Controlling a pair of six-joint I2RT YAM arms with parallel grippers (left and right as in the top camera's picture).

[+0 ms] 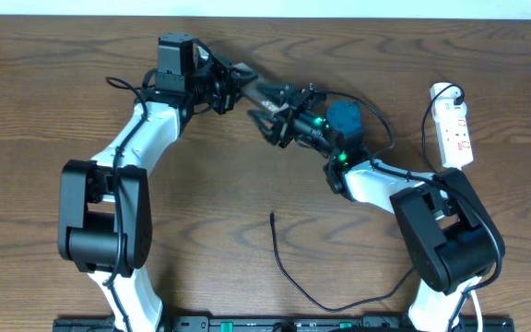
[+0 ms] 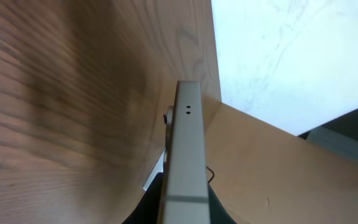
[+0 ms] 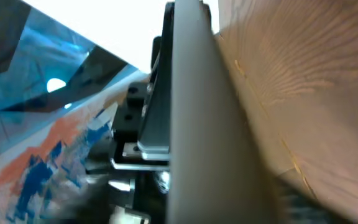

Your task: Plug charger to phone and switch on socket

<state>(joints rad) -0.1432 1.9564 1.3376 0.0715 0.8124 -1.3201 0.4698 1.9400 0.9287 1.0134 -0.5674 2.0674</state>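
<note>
The phone (image 1: pixel 258 90) is held edge-up above the far middle of the table, between my two grippers. My left gripper (image 1: pixel 240 83) is shut on it; in the left wrist view its grey edge (image 2: pixel 185 155) runs between my dark fingers. My right gripper (image 1: pixel 279 109) lets go of the phone's other end; in the right wrist view its edge (image 3: pixel 194 124) fills the space between the jaws. The charger (image 1: pixel 289 272), a thin black cable, lies loose on the table near the front, its plug tip (image 1: pixel 272 217) free. The socket (image 1: pixel 454 129), a white power strip, lies at the far right.
The socket's dark cord (image 1: pixel 429 120) loops at its far end. Black robot cables hang by both arms. The table's back edge runs just behind the grippers. The arm bases stand at the front edge.
</note>
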